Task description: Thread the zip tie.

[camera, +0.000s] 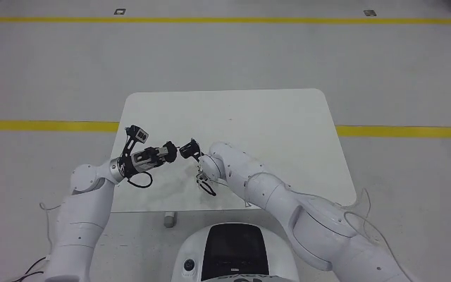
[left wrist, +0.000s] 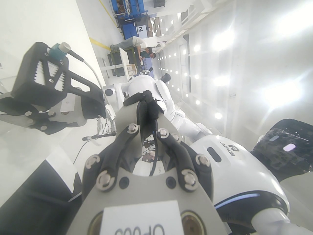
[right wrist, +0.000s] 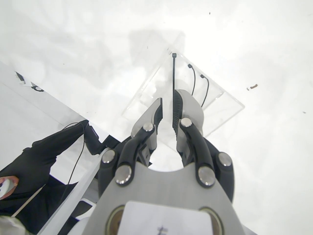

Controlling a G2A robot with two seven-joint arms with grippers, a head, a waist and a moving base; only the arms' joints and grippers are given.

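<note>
The left gripper (left wrist: 146,101) hangs level over the near left part of the white, round-cornered table (camera: 282,120), close beside the right arm's wrist. Its grey metal finger plates converge and its black pads meet with no gap between them. In the hollow behind the pads a thin black strand (left wrist: 153,157) curves back toward the wrist. Whether this is a tie pinched in the pads cannot be told.

The right gripper (right wrist: 167,96) points down at the table top. Its jaws are parted by a narrow slot, ribbed black rubber pads facing each other with bare white surface showing between them. Under its tips sits a shallow, glossy, clear plastic tray (right wrist: 227,103), rectangular in shape. A zip tie (right wrist: 174,74), a thin, straight black strip with a small square head at its far end, runs out from one fingertip. Its near end is hidden behind that finger, so contact cannot be told. Just beyond the same finger, two curved ties (right wrist: 194,79) lie side by side in the tray.
</note>
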